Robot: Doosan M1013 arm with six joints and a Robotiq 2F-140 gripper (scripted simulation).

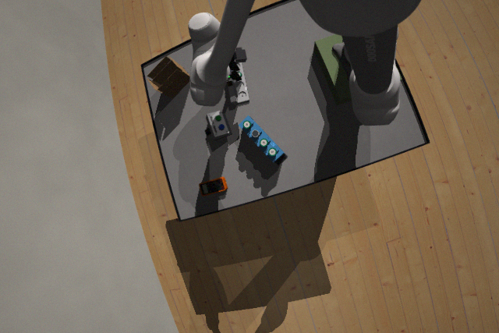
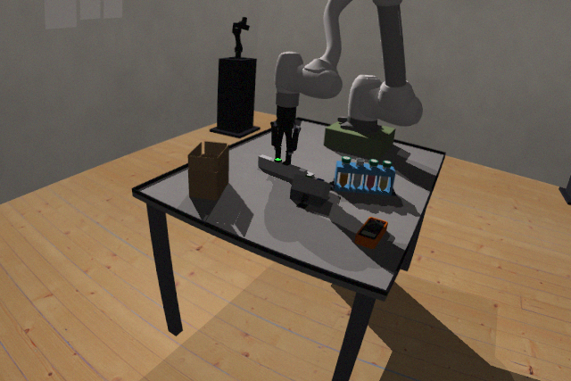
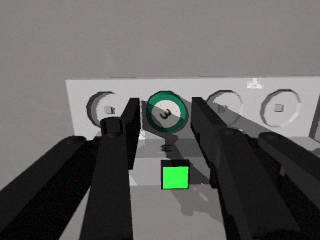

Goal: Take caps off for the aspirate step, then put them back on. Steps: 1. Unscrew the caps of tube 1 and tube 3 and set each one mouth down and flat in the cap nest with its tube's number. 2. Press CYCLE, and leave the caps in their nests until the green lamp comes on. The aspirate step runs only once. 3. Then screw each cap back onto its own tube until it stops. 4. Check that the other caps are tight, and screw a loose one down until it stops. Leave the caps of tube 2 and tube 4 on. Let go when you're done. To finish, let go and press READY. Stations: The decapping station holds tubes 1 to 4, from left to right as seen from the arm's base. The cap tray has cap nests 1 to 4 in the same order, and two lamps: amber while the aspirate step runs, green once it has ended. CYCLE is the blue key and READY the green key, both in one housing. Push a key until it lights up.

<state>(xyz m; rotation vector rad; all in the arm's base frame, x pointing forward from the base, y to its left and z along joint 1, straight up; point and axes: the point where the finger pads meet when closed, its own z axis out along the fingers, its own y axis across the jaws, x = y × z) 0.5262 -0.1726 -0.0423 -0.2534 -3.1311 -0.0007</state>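
Fingers of the gripper (image 3: 165, 150) stand partly apart around cap 3 (image 3: 167, 112) in its nest on the cap tray (image 3: 80, 95), not yet gripping it. With the green lamp (image 3: 175, 176) lit, step 3 seems in hand (recapping); the next move calls for closing on the cap and carrying it to the decapping station (image 1: 263, 140). This gray table (image 2: 277, 238) stands on a wooden floor (image 2: 83, 275) before gray walls.

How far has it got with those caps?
The green lamp is lit, so aspirating looks over. Three tubes wear caps; one tube stands open. In hand: the open gripper straddles cap 3 in its nest, not gripping yet. Left: screw it back on, check the other caps, press READY.
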